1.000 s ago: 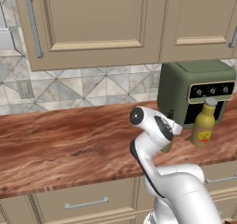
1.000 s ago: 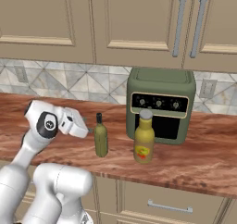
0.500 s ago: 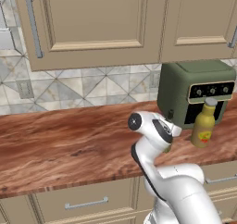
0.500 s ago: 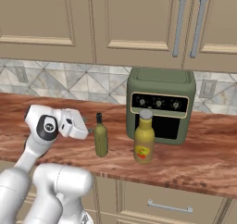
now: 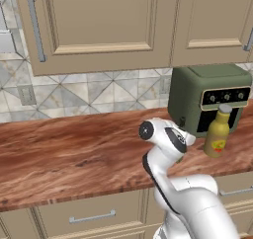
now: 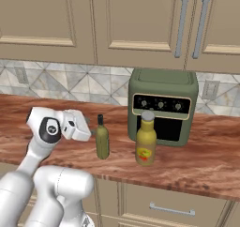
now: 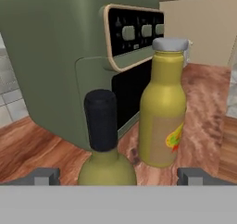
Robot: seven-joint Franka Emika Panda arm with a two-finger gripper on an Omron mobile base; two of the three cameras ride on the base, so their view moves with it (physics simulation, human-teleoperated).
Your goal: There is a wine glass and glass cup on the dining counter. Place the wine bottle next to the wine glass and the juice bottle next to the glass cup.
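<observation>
The gripper (image 7: pixel 113 176) stands wide open, its tips either side of the wine bottle (image 6: pixel 102 138) without touching it; the dark-capped neck rises between them in the hand view. The juice bottle (image 6: pixel 146 139) stands upright on the wood-grain surface (image 6: pixel 206 160), just right of the wine bottle and directly in front of the green air fryer (image 6: pixel 163 104). The fryer sits close behind both bottles. How near the gripper is to the bottle is hard to judge, since the arm hides it in the left base view.
</observation>
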